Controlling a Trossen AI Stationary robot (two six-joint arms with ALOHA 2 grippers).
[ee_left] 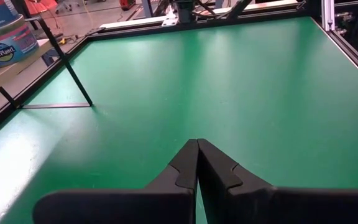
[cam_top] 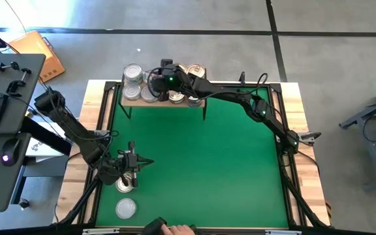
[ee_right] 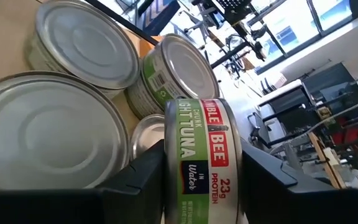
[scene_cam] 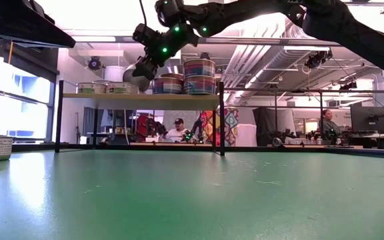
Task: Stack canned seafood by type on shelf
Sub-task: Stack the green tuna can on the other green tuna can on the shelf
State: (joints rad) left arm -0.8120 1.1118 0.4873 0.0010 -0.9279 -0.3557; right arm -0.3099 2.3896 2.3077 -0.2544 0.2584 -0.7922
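While the right gripper (ee_right: 197, 180) hangs over the shelf (cam_top: 165, 102) at the far edge of the green mat (cam_top: 201, 163), its fingers stand partly apart with a tuna can (ee_right: 201, 155) turned on its edge between them, the green label facing the wrist camera; whether the pads are pressing the can or have just let go cannot be told. Silver-lidded cans (ee_right: 86, 43) lie flat just beside it toward the shelf's left end, and taller stacks of colourful-label cans (scene_cam: 199, 75) sit toward the right end. To do this step well, the can should probably be tipped flat and centred over a can of the same kind before the fingers spread further, then the arm lifted straight up so neighbours are not nudged off the board. The left gripper (ee_left: 197, 163), fingers pressed together and holding nothing, waits near the mat's front left corner, close to two loose cans (cam_top: 126, 196) not yet shelved.
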